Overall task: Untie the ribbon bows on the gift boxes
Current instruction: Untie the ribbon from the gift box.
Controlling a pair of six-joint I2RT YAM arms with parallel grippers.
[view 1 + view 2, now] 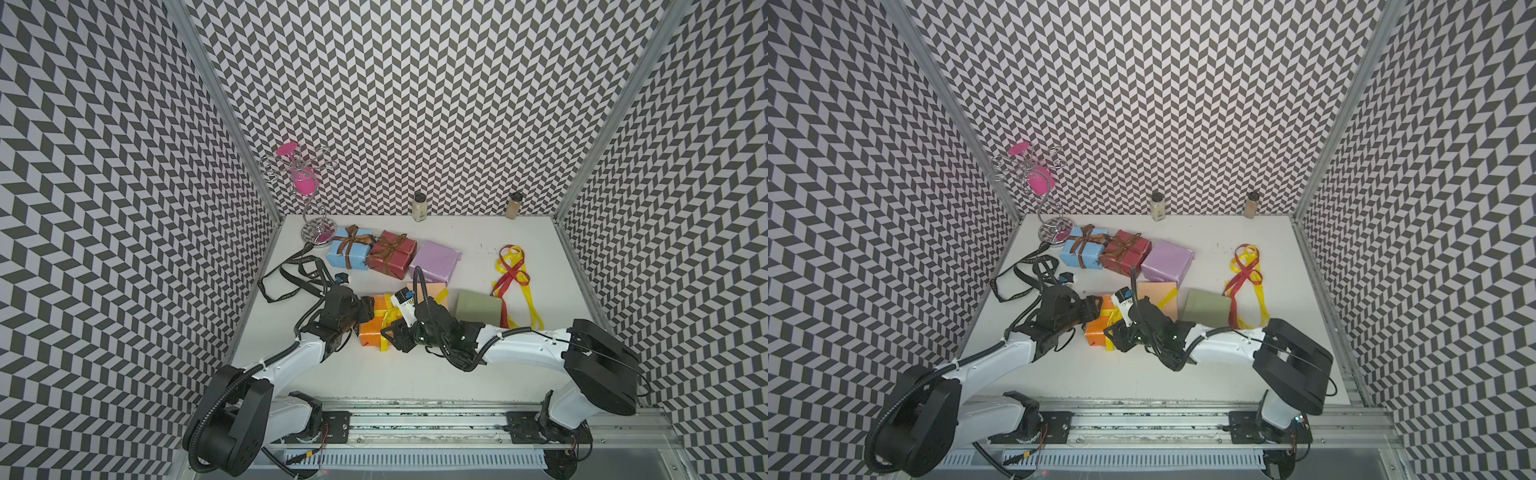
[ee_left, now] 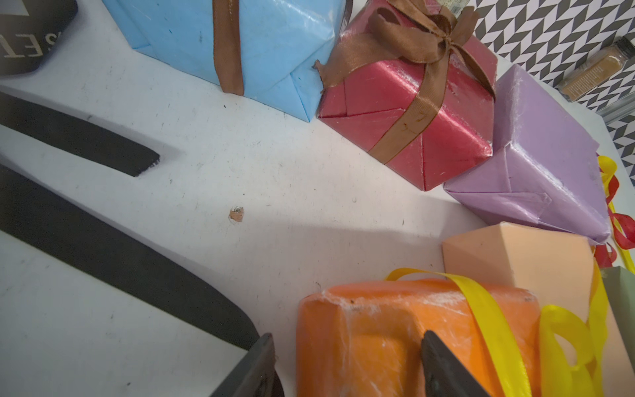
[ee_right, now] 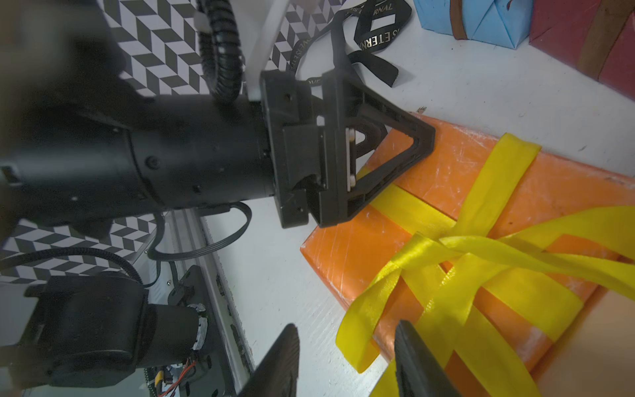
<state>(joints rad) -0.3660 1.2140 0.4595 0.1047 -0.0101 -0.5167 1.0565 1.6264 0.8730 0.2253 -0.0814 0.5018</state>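
right gripper (image 3: 347, 326): fingers are held apart; a loop of the yellow ribbon bow (image 3: 443, 247) is seen between them, unpinched.
left gripper (image 2: 347, 338): fingers are spread, one laid over the orange gift box (image 3: 446, 172), one beside it.
orange gift box: set on the white table (image 1: 415, 374), 8 o'clock of centre; the bow is knotted on top.
peach gift box (image 1: 430, 291): placed just beside, at 2 o'clock.
olive green gift box (image 1: 478, 309): placed at 3 o'clock.
black ribbon (image 1: 291, 278): strewn loose at 10 o'clock; "ETERNAL" is read.
red and yellow ribbons (image 1: 513, 270): piled loose, farther at 2 o'clock.
far row: light blue gift box (image 1: 349, 255), dark red gift box (image 1: 395, 257) and lilac gift box (image 1: 434, 259) are lined up from 11 to 1 o'clock; brown bows (image 2: 429, 34) are tied on the first two.
spice jars (image 1: 419, 207): stood against the back wall; labels cannot be read.
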